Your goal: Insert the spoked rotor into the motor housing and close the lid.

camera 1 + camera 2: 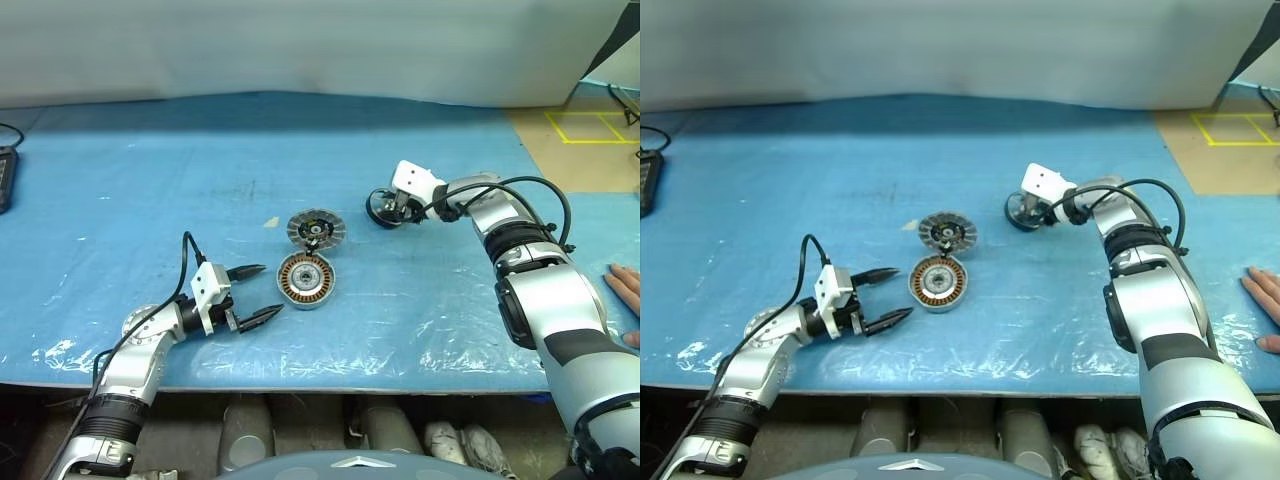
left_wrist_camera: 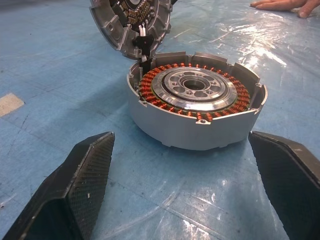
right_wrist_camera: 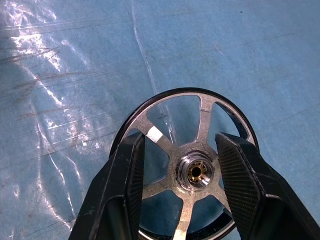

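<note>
My right gripper (image 3: 177,172) has its black fingers (image 3: 125,185) straddling the hub of the spoked rotor (image 3: 202,107), which has a dark, shiny rim and thin silver spokes with blue mat showing through; I cannot tell whether they pinch it. The rotor sits at two o'clock from the motor housing (image 1: 305,280).

No words or numbers to read

Nothing here has letters, numbers or a brand name that can be read. The blue surface (image 1: 150,180) is plain. The tan part of the table top has yellow tape lines (image 1: 590,127) in box shapes, but they are just lines, not words. The lid (image 2: 131,20) has tiny parts inside, too small to read.
</note>
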### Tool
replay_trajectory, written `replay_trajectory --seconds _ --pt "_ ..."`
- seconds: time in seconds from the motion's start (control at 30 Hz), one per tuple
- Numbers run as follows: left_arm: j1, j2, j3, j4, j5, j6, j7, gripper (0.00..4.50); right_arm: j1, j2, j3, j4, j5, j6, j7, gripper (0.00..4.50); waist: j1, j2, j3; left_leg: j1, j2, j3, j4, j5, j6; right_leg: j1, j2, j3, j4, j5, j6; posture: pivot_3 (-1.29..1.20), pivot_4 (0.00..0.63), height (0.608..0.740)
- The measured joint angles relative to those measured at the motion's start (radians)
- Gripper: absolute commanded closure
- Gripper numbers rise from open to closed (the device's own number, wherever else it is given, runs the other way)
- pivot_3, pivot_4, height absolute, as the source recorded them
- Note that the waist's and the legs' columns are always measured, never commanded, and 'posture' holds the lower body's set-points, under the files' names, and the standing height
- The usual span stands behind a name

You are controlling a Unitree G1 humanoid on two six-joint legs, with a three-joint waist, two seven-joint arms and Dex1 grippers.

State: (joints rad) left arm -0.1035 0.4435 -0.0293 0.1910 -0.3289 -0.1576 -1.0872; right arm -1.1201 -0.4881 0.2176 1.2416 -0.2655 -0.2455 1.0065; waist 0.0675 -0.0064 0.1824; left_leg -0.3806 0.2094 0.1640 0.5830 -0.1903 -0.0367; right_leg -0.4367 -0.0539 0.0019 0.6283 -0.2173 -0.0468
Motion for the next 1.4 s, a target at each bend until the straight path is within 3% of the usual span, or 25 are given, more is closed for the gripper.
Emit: replay_trajectory --seconds 0.2,0.37,0.43,1.13,1.4 --pt "0.0 0.001 0.0 0.0 0.0 0.0 0.0 0.0 0.002 0.0 0.0 -0.001 -0.002 -0.007 0.003 2.23 0.0 0.0 0.0 0.0 0.0 0.0 0.0 0.0 0.0 0.0 0.0 0.0 0.0 0.0 0.0 0.0 0.15 0.74" --pt "0.0 0.003 0.0 0.0 0.0 0.0 0.0 0.0 0.002 -0.002 0.0 -0.02 -0.004 -0.01 0.006 3.3 -0.001 -0.001 0.0 0.001 0.0 0.0 0.0 0.0 0.0 0.001 0.0 0.0 0.0 0.0 0.0 0.0 0.15 0.74" --pt "0.0 0.003 0.0 0.0 0.0 0.0 0.001 0.0 0.002 -0.007 0.0 -0.029 -0.005 -0.01 0.007 3.43 -0.003 -0.002 -0.001 0.003 0.001 0.0 0.0 0.0 0.0 0.003 0.0 0.0 0.0 0.0 0.0 0.0 0.15 0.74" --pt "-0.009 0.004 0.0 0.001 0.0 0.0 -0.003 0.0 0.125 -0.019 -0.091 -0.195 0.117 0.043 0.091 3.47 -0.004 -0.002 -0.001 0.006 0.001 0.002 0.005 -0.002 -0.003 0.003 0.0 0.002 0.009 -0.001 -0.002 0.0 0.15 0.74" --pt "-0.007 0.005 0.0 0.003 0.0 0.0 -0.003 0.0 0.197 -0.019 -0.056 -0.292 0.126 0.075 0.175 0.93 -0.001 -0.002 -0.001 0.005 0.001 0.002 0.006 -0.002 -0.003 0.003 0.0 0.002 0.009 -0.001 -0.002 0.0 0.15 0.74"
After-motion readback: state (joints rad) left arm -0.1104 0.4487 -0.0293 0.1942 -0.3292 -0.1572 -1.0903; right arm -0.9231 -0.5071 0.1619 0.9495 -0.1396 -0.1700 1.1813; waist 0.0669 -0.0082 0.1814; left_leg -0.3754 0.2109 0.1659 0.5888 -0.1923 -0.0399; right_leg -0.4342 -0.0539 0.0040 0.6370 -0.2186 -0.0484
